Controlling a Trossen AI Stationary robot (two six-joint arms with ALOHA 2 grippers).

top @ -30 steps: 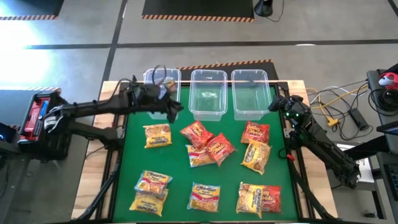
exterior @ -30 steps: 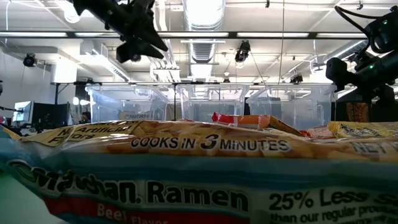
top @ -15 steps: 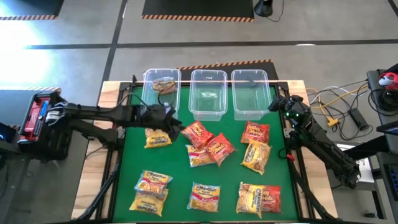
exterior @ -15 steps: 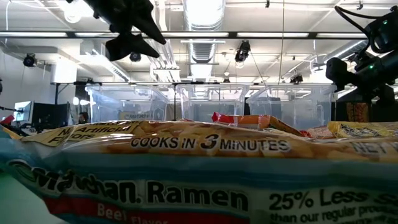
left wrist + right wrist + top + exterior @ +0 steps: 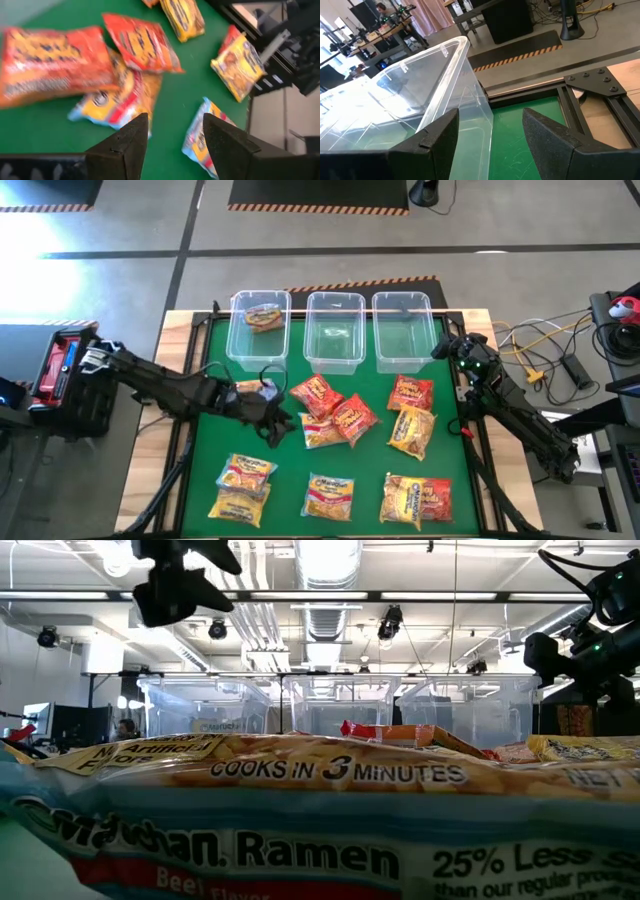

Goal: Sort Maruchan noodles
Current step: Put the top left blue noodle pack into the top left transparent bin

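Several Maruchan noodle packets lie flat on the green mat: two red ones [image 5: 315,393] [image 5: 352,417] overlapping a yellow one [image 5: 320,434], a red [image 5: 410,392] and a yellow [image 5: 413,430] to their right, and more along the near edge [image 5: 244,473] [image 5: 328,495] [image 5: 415,500]. One packet [image 5: 263,315] lies in the left clear bin [image 5: 240,345]. My left gripper [image 5: 276,426] hangs open and empty over the mat, just left of the middle heap, partly covering a yellow packet [image 5: 245,389]. In its wrist view, packets [image 5: 120,97] [image 5: 142,42] lie past the fingers. My right gripper [image 5: 445,348] waits open by the right bin [image 5: 420,95].
Three clear bins stand in a row at the mat's far edge; the middle bin [image 5: 334,355] and right bin [image 5: 402,360] hold nothing. Bare mat shows between the bins and the packets. A packet [image 5: 320,820] fills the low view's foreground. Cables [image 5: 545,345] lie right of the table.
My left gripper has drawn back from above the left bin toward the near edge, ending over the mat beside the middle heap. A packet that was at the gripper over the left bin now lies inside that bin. The right arm has kept still.
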